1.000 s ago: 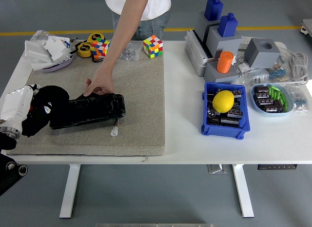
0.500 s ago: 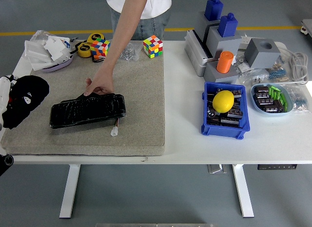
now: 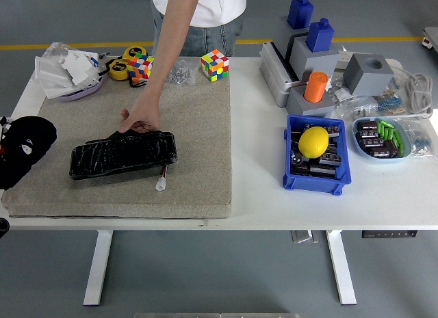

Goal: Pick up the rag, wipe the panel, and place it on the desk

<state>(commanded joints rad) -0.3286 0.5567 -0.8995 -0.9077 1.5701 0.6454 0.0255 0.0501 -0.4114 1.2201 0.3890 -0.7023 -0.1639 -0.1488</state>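
Observation:
The black panel (image 3: 123, 154) lies on the tan mat (image 3: 198, 126), with a white plug (image 3: 161, 184) on a short cable at its near right end. A person's hand (image 3: 140, 120) presses on the panel's far edge. The black rag (image 3: 26, 148) hangs bunched at the picture's left edge, over the mat's left border and apart from the panel. My left hand (image 3: 4, 150) is almost wholly covered by the rag and carries it. My right hand does not show.
Along the mat's far edge stand two Rubik's cubes (image 3: 214, 64) (image 3: 140, 66), a yellow tape measure (image 3: 120, 69) and a purple bowl (image 3: 72, 94). On the right are a blue bin (image 3: 335, 184) holding a yellow lemon (image 3: 314, 141), grey fixtures (image 3: 366, 73) and a blue dish (image 3: 400, 156).
My left arm has drawn back to the left with the rag, off the panel's left end to the picture's edge. The panel and the person's hand have stayed in place.

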